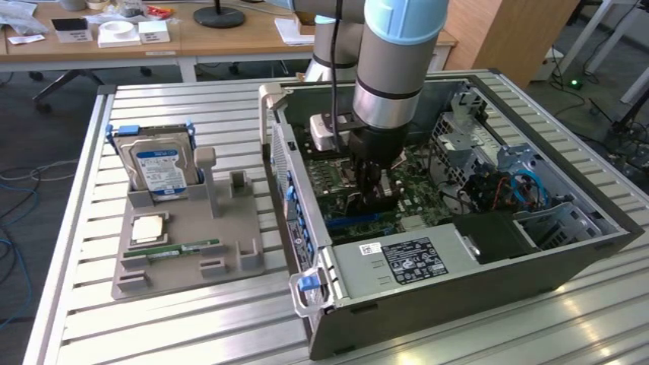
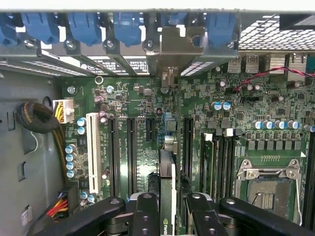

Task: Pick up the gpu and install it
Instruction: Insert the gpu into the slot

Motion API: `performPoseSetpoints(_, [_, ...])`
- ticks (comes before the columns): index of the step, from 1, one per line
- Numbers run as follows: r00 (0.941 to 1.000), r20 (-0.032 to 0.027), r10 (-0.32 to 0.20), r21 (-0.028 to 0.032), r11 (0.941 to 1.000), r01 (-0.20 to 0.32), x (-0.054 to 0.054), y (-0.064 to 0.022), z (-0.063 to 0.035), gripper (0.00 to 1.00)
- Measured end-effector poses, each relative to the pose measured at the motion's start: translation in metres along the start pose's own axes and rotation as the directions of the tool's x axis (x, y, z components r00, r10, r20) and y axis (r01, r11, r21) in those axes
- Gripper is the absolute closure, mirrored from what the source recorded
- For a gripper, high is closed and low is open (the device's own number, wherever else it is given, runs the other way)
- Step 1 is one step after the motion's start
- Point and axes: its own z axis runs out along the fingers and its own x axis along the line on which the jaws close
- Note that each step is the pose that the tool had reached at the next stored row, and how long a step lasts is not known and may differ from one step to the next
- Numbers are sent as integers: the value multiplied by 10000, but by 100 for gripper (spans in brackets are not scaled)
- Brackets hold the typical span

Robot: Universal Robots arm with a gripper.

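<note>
Green motherboard [image 1: 414,188] lies just beneath the gpu [image 1: 361,205], clamped in the gripper [image 1: 371,194]. At the wrist we see it edge-on above that motherboard's slots [image 2: 132,147]; we judge it light, stiff, fragile, best held by its edges.

A: Circuit board [image 2: 147,98] colour?
B: Green, speckled silver. One white slot [image 2: 92,147] among black ones.
A: Clips [image 2: 83,24] along the case's edge?
B: Blue. Card [image 2: 167,177] dark with a pale edge; gripper [image 2: 172,201] black.
A: Outside the case?
B: Table [image 1: 152,327] silver, ribbed in stripes. Tray [image 1: 239,236] grey. Hard drive [image 1: 157,163] silver, blue label. Arm [image 1: 390,68] grey, light-blue cap.
</note>
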Motion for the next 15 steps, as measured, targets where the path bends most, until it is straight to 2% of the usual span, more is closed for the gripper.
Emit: performPoseSetpoints(15, [10000, 4, 0, 14, 10000, 0, -1, 2, 2, 74])
